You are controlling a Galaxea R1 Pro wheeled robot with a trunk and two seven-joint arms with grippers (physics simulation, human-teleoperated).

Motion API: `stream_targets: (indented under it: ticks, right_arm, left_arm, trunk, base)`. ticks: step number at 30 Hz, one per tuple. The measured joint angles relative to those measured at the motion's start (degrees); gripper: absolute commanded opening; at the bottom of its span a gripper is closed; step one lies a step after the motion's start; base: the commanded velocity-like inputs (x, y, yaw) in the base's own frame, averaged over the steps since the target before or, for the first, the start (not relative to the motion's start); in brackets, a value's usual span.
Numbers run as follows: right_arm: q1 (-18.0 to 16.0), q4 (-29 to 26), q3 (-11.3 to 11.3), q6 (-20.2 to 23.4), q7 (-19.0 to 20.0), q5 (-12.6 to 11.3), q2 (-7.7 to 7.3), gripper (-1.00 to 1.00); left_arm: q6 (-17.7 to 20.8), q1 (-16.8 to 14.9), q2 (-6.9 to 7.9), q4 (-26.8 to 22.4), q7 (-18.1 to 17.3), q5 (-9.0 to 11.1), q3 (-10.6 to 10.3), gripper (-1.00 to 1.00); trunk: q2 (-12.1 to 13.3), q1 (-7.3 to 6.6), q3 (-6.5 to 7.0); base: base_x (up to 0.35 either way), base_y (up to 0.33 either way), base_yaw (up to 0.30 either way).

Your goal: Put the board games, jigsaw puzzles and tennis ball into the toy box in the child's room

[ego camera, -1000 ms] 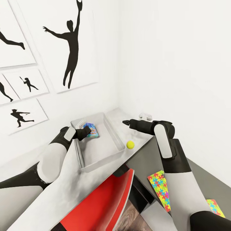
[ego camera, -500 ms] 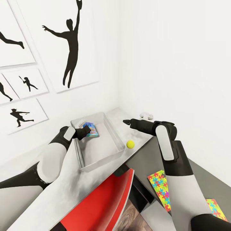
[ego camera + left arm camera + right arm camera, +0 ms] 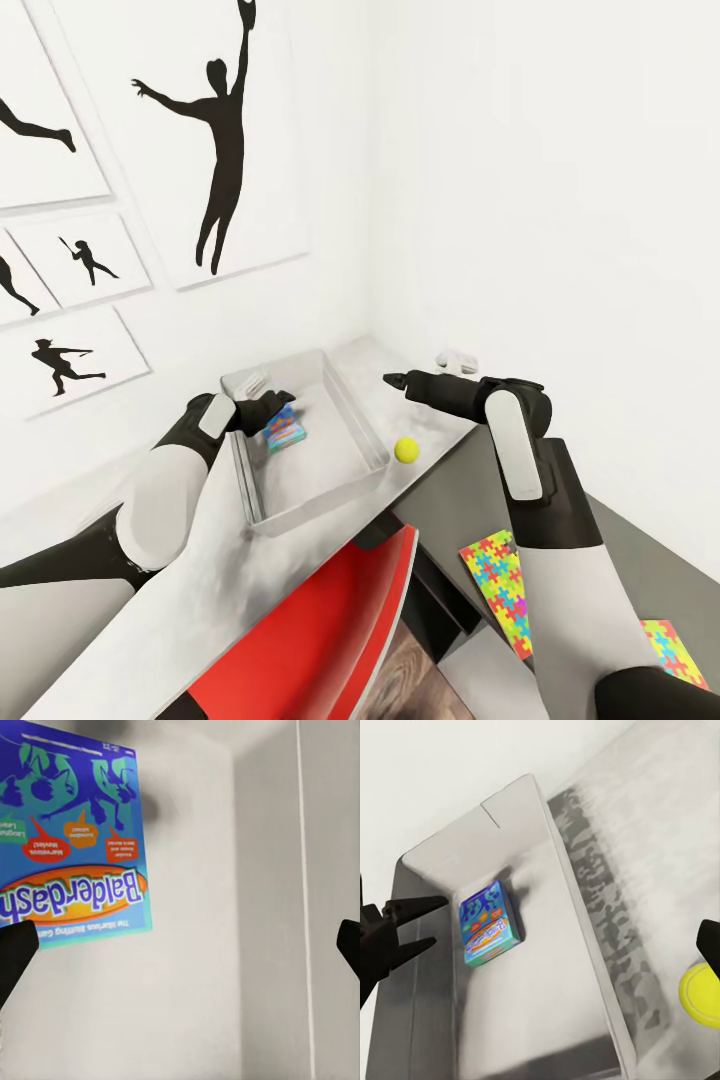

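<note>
The light grey toy box (image 3: 362, 428) (image 3: 540, 1012) sits on the white table (image 3: 200, 590) near the corner of the room. A blue board game (image 3: 285, 428) (image 3: 75, 847) (image 3: 487, 922) with white lettering lies inside it, free of any finger. My left gripper (image 3: 280, 402) (image 3: 180, 945) (image 3: 431, 922) hovers open just above the game at the box's far end. The tennis ball (image 3: 406, 450) (image 3: 701, 994) rests on the table right of the box. My right gripper (image 3: 390, 380) (image 3: 538, 954) hangs open above the table, to the right of the box. Two jigsaw puzzles (image 3: 495, 580) (image 3: 672, 645) lie on the lower dark grey unit.
A red chair (image 3: 310, 640) stands against the table's front edge, below the box. A small white object (image 3: 455, 357) sits on the table by the right wall. White walls close in behind and to the right, with silhouette posters (image 3: 215, 140) on the left wall.
My left gripper has opened and let go of the blue board game, which has dropped a little lower into the toy box. The right arm has hardly moved.
</note>
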Motion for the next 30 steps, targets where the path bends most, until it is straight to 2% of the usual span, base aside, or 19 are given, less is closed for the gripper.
stream_targets:
  ticks: [15, 21, 30]
  right_arm:
    - [0.0, 0.0, -0.1, 0.0, 0.0, 0.1, 0.02, 1.00]
    - [0.0, 0.0, -0.1, 0.0, 0.0, 0.1, 0.03, 1.00]
    - [0.0, 0.0, -0.1, 0.0, 0.0, 0.1, 0.11, 1.00]
  left_arm:
    - [0.7, 0.0, 0.35, 0.0, -0.4, 0.0, 0.0, 1.00]
    - [0.9, 0.0, 0.36, 0.0, -0.6, 0.0, 0.1, 1.00]
    - [3.8, 0.0, 0.41, 0.0, -0.9, 0.0, 0.1, 1.00]
  trunk:
    - [0.0, 0.00, 0.05]
    - [0.0, 0.00, 0.48]
    - [0.0, 0.00, 1.31]
  base:
    - [0.000, 0.000, 0.000]
    - [0.000, 0.000, 0.000]
    - [0.000, 0.000, 0.000]
